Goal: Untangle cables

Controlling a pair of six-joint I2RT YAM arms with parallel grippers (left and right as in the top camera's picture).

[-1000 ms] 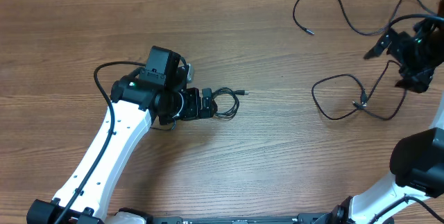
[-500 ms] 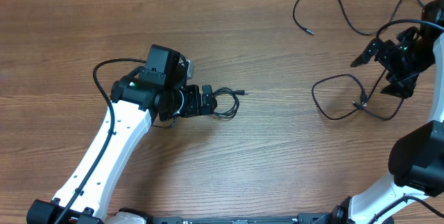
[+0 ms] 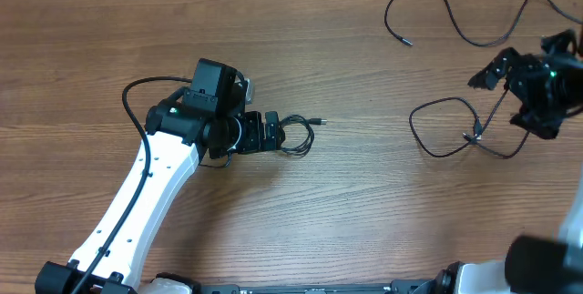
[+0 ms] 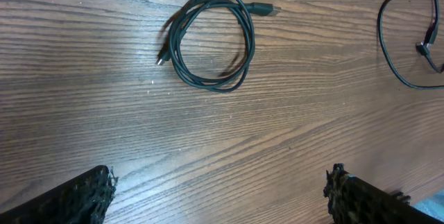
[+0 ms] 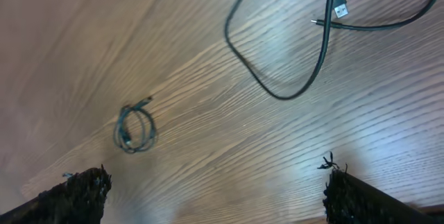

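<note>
From overhead, found the coil (image 3: 296, 136) overlapped at its near edge by the tip of the left gripper (image 3: 264, 135). Through the left wrist camera, saw that coil whole, lying ahead of the fingers and apart from them, jaws spread wide with nothing between. At the far right, found the right gripper (image 3: 512, 98) spread wide too, empty, hovering over the loose cables (image 3: 411, 123) and covering part of them overhead. Through the right wrist camera, saw their crossing and a silver plug (image 5: 340, 10) uncovered. Wood table (image 3: 364, 212) under all.
</note>
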